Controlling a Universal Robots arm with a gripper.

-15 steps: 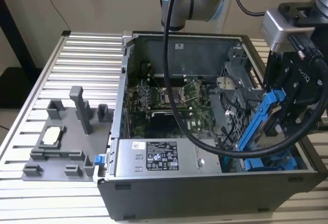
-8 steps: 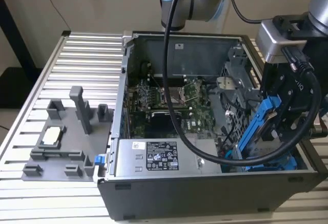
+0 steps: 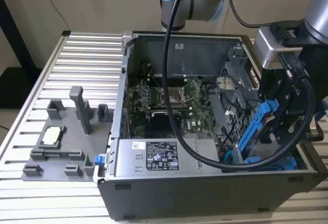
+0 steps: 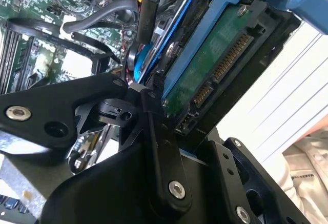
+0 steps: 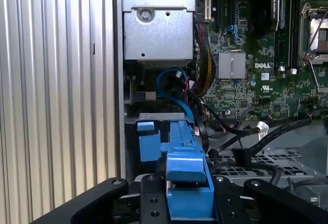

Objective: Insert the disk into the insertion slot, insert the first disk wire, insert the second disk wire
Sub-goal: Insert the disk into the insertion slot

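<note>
Gripping the disk [image 4: 215, 65] by its blue carrier, my gripper [image 5: 187, 206] is clenched on it and holds it tilted inside the computer case [image 3: 205, 193], at the case's end on the exterior view's right. The insertion slot [image 5: 149, 141], with its blue rails, lies just beyond the carrier's tip. Black cables [image 5: 241, 131] and a blue cable [image 5: 183, 103] crowd the case beside the slot, the black ones running across the perforated cage [image 5: 256, 165]. The motherboard [image 3: 169, 101] lies in the case's middle.
</note>
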